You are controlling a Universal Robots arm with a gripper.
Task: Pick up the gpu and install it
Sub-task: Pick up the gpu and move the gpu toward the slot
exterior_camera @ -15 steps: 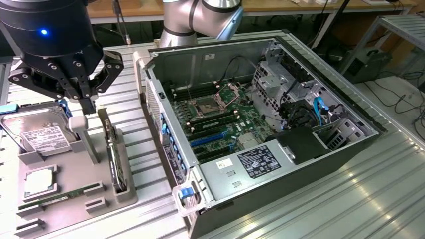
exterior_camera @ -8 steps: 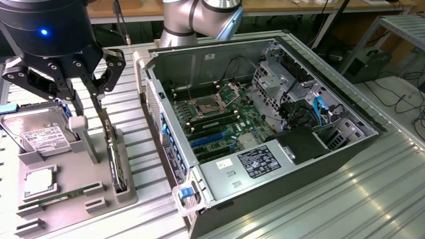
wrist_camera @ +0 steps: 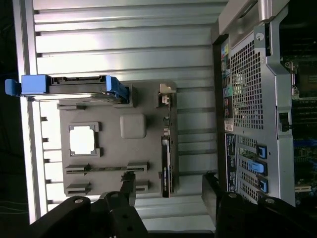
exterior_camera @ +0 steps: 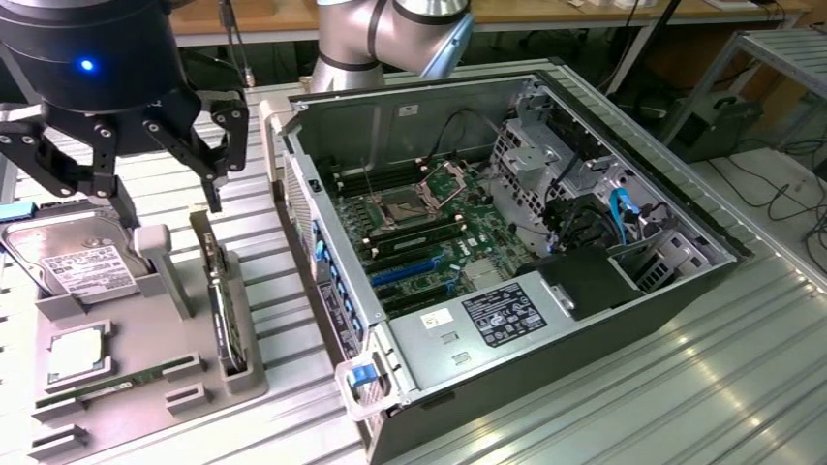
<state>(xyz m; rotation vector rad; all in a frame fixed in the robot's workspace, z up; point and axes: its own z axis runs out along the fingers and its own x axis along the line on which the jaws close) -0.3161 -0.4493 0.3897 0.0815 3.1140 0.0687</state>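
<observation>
The gpu [exterior_camera: 223, 308] is a thin black card standing on its long edge in a slot of the grey holder tray [exterior_camera: 142, 412], with its silvery bracket [exterior_camera: 201, 229] at the far end. In the wrist view the gpu [wrist_camera: 167, 151] runs along the tray's side nearest the computer case. My gripper [exterior_camera: 166, 199] hangs above the tray at the exterior view's upper left, open and holding nothing. Its two black fingers [wrist_camera: 128, 184] stand wide apart on either side of the card's line, well above it, and my gripper [wrist_camera: 169, 187] touches nothing.
On the same tray sit a silver hard drive [exterior_camera: 77, 266] with a white label, a CPU [exterior_camera: 76, 354] and a green RAM stick [exterior_camera: 110, 387]. The open computer case [exterior_camera: 387, 116] lies to the exterior view's right, with blue slots [exterior_camera: 407, 273] on its motherboard. The table is ribbed metal.
</observation>
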